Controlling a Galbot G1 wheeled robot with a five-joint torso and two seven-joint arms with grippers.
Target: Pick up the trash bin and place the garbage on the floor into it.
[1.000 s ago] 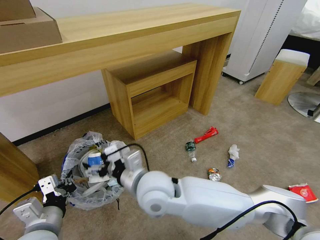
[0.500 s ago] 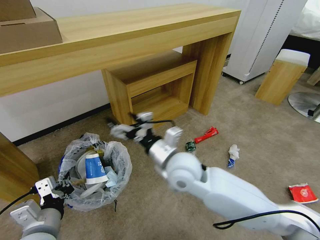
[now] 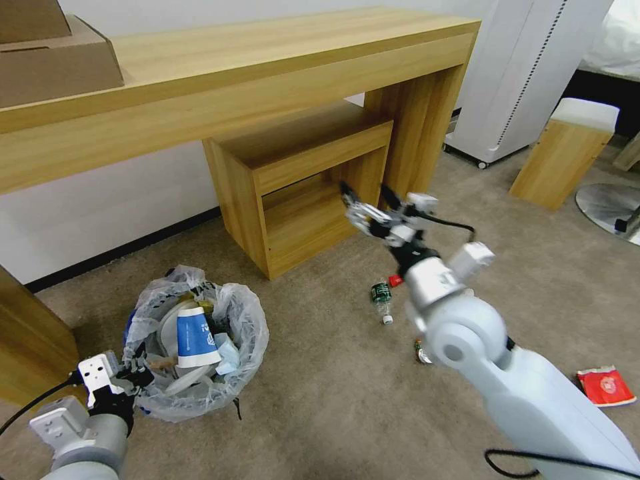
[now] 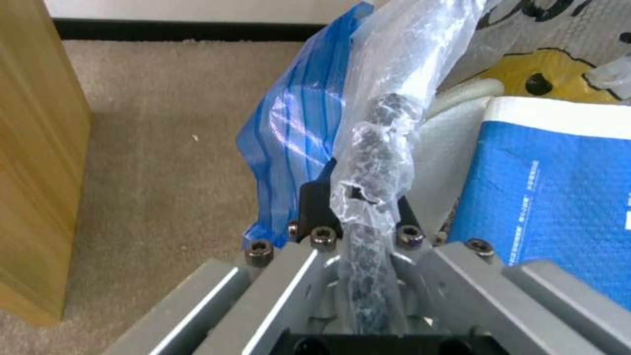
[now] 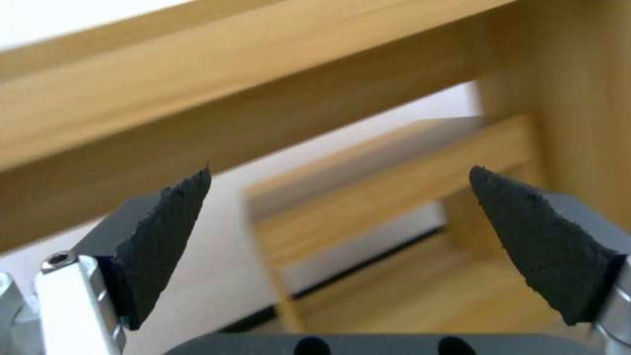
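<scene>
**Bin held at the rim, empty claw raised over the remaining litter**

At the lower left of the head view the trash bin (image 3: 197,353) is seen standing on the floor (image 3: 320,400), already holding a blue and white cup (image 3: 195,337) and other scraps. Its bagged rim is gripped by the left claw (image 3: 127,379); in the left wrist view the crinkled bag (image 4: 374,148) is pinched tight between the two dark pads.

The right claw (image 3: 367,203) is raised near the middle of the head view, in front of the low wooden shelf (image 3: 307,193). Its pads (image 5: 164,231) are spread wide and nothing is held between them.

Several pieces of garbage are spread over the carpet right of centre, well apart from the bin: a green bottle (image 3: 381,298), a red packet (image 3: 395,280) partly hidden by the arm, a can (image 3: 420,350) just beside the arm, and a red and white packet (image 3: 605,385) at the lower right edge.

Several risks can be judged from here. The bin is held only by thin plastic and rim, so a lift could let the bag slip or tear. The bottle could be rolled away by an off-centre approach. The shelf and worktop leg stand close enough to be struck by a wide swing.
</scene>
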